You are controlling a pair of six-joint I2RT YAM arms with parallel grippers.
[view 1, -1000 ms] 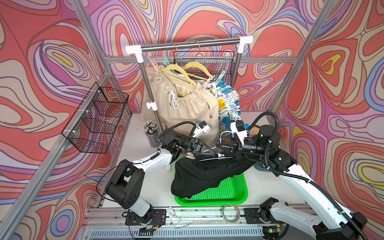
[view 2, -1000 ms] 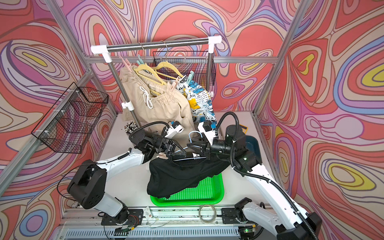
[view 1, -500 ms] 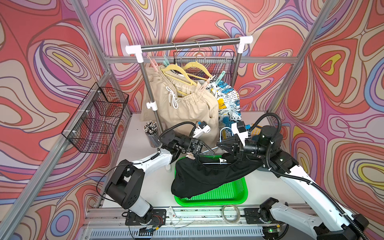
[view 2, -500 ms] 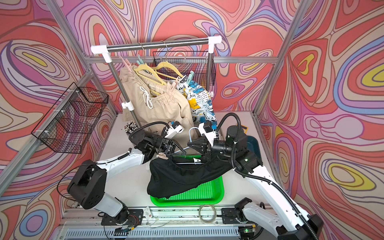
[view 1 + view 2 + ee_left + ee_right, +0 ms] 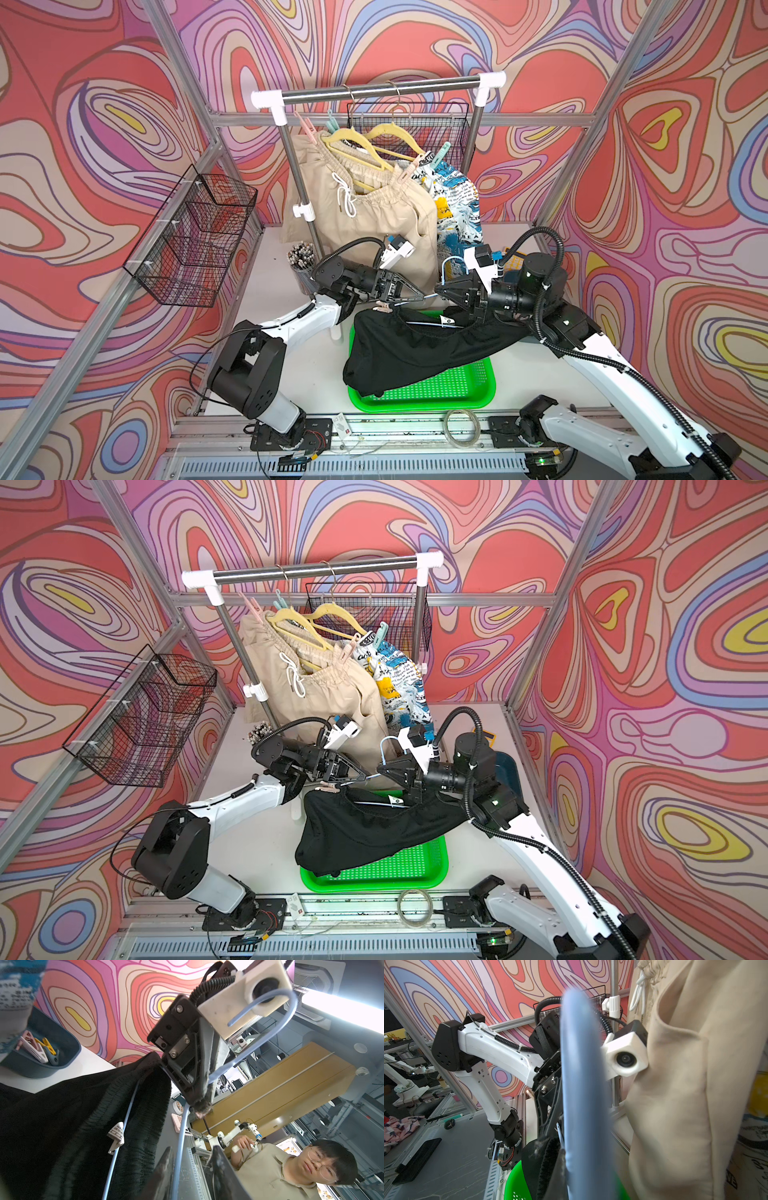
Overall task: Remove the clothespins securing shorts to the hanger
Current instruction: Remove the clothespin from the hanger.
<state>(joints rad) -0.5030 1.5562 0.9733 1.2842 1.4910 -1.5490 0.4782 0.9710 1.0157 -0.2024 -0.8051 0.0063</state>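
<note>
A robotics lab: aluminium-framed cell (image 5: 178, 66), an operator (image 5: 311, 1169) and another robot arm (image 5: 402, 1082) beyond.

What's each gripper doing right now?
Left gripper: open, straddling the blue hanger, not clamping it.
Right gripper: closed on the blue hanger.

The left arm (image 5: 299, 320) and the right arm (image 5: 602, 365) both bend at the elbow and reach in toward the middle. Their tips point at each other, very close together. The left gripper (image 5: 419, 297) has its two fingers (image 5: 164, 1169) spread apart. The right gripper (image 5: 439, 289) has its jaws squeezed tight together.
</note>
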